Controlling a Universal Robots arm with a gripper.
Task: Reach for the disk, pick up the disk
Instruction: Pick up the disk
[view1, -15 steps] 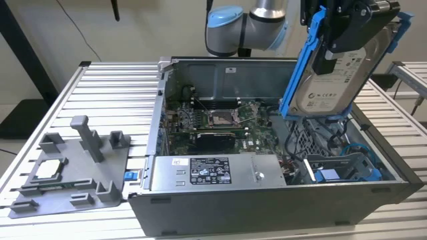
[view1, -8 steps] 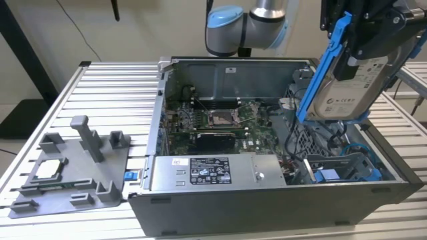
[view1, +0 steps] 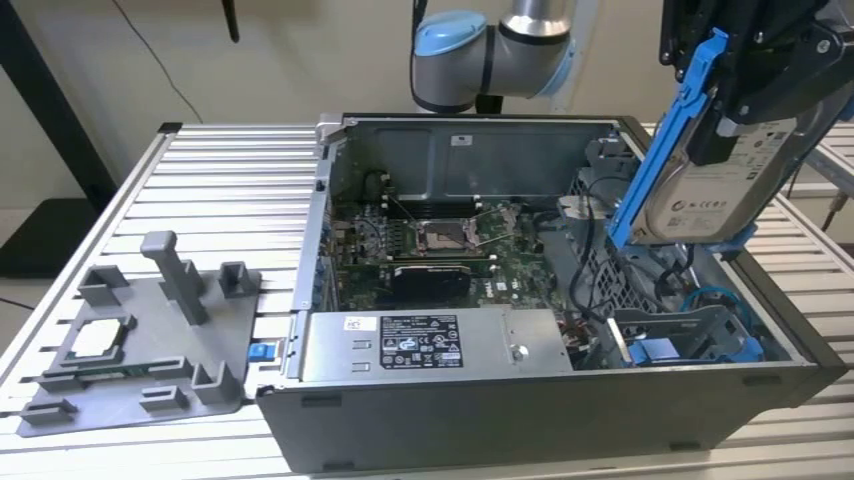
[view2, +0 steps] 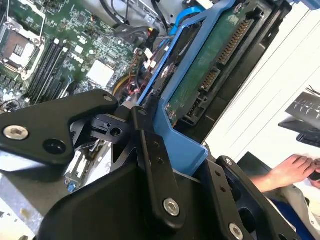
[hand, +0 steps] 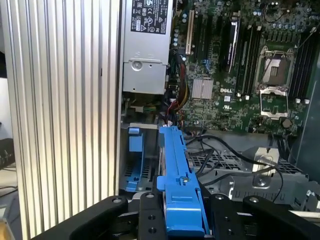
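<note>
Hand (view1: 747, 95) is clamped on the disk (view1: 714, 190), and I see it held tilted in the air above the open computer case (view1: 534, 420), over the side at the exterior view's right. Its blue bracket (view1: 661, 150) runs up the edge, with the white label facing the exterior camera. In the second wrist view my black fingers (view2: 152, 170) pinch the bracket's end, and the drive's green circuit board (view2: 210, 65) and connectors face that camera. In the first wrist view the bracket (hand: 177, 190) sits edge-on between the fingers, with the motherboard (hand: 240, 75) and the grey power-supply box (hand: 145, 45) beyond it. The case rests on the ribbed metal counter (view1: 227, 180), beside a grey fixture tray (view1: 134, 350) holding a small processor chip (view1: 100, 338). A person's hand (view2: 290, 170) shows at the edge of the second wrist view.
</note>
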